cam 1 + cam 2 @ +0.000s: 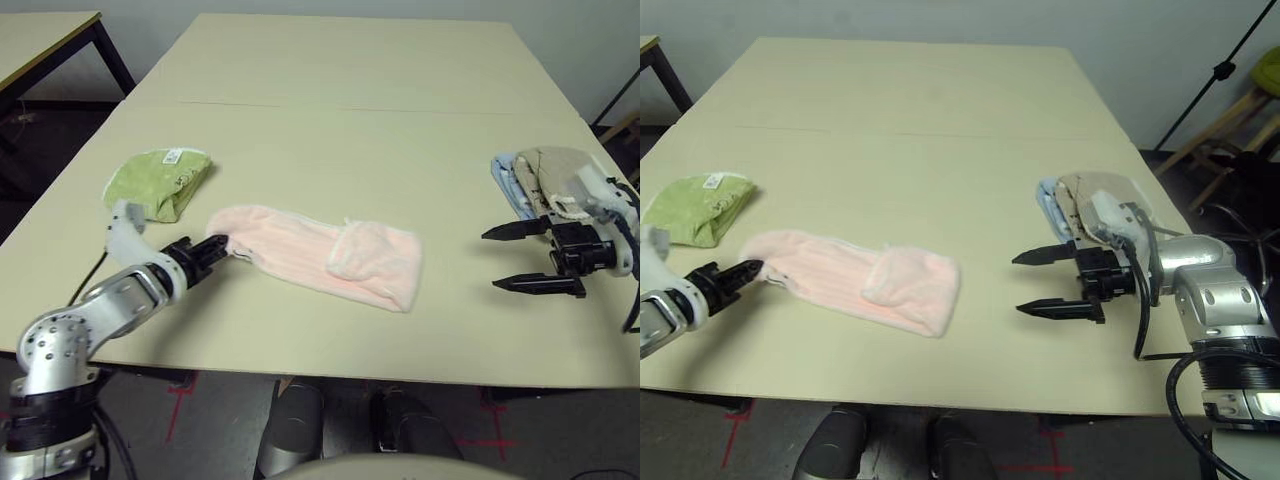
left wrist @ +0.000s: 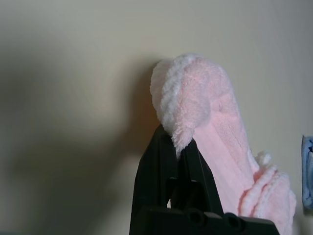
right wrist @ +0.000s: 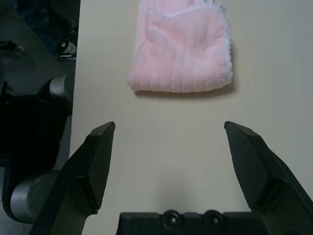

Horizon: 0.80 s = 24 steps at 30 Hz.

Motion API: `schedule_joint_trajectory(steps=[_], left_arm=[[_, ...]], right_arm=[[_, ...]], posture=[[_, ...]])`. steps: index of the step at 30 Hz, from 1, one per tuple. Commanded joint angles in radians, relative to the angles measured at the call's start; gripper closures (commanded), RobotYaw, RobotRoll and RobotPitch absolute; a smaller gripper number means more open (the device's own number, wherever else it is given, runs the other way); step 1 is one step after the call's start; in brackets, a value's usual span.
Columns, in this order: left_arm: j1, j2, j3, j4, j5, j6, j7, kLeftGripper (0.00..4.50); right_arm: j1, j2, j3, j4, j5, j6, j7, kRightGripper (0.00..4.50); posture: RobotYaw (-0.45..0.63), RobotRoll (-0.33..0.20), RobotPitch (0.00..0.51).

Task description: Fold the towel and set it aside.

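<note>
Left gripper (image 1: 207,252), lower left, is clamped on the pink towel (image 1: 320,255) end; right gripper (image 1: 535,256) is held wide, empty. Corner is best carried across with edges aligned.

Pink towel (image 1: 320,257) stretched long across the bench (image 1: 330,130), one end folded over on itself. Left gripper (image 1: 213,249) pinching the towel's left tip, jaws closed on it. Green towel (image 1: 160,182) just behind that gripper. Right gripper (image 1: 535,257) near the right edge, jaws spread wide, well apart from the pink towel. Folded beige and blue towels (image 1: 535,175) behind it.
</note>
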<state>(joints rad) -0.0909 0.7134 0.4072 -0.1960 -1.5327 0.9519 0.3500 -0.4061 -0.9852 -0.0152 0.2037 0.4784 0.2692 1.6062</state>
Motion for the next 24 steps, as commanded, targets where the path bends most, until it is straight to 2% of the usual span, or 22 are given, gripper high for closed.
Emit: schedule_joint_trajectory(steps=[1,4,7,11,18,21,24], left_arm=[[-0.009,0.055,-0.002,-0.042,-0.033,0.061,-0.065,4.46],[-0.052,0.106,-0.041,-0.093,-0.098,0.117,-0.13,4.46],[-0.143,0.144,-0.121,-0.133,-0.132,0.162,-0.192,4.46],[-0.296,0.121,-0.245,-0.121,-0.122,0.194,-0.256,4.46],[-0.479,0.029,-0.424,-0.052,0.025,0.253,-0.388,4.46],[-0.556,-0.029,-0.497,-0.018,0.119,0.274,-0.458,4.46],[-0.603,-0.055,-0.566,0.003,0.225,0.286,-0.55,4.46]], right_arm=[[0.01,-0.013,0.011,-0.019,0.02,0.01,0.008,0.0],[0.012,-0.017,0.012,-0.02,0.023,0.013,0.008,0.0],[0.016,-0.015,0.01,-0.022,0.023,0.018,0.008,0.0],[0.024,-0.012,0.007,-0.029,0.023,0.023,0.008,0.0],[0.042,-0.011,-0.008,-0.04,0.022,0.032,0.008,0.0],[0.052,-0.009,-0.016,-0.052,0.022,0.039,0.005,0.0],[0.062,-0.009,-0.023,-0.061,0.024,0.043,0.002,0.0]], posture=[[0.21,0.0,0.151],[0.21,0.0,0.151],[0.21,0.0,0.152],[0.2,0.0,0.15],[0.19,0.0,0.15],[0.18,0.0,0.15],[0.17,0.0,0.15]])
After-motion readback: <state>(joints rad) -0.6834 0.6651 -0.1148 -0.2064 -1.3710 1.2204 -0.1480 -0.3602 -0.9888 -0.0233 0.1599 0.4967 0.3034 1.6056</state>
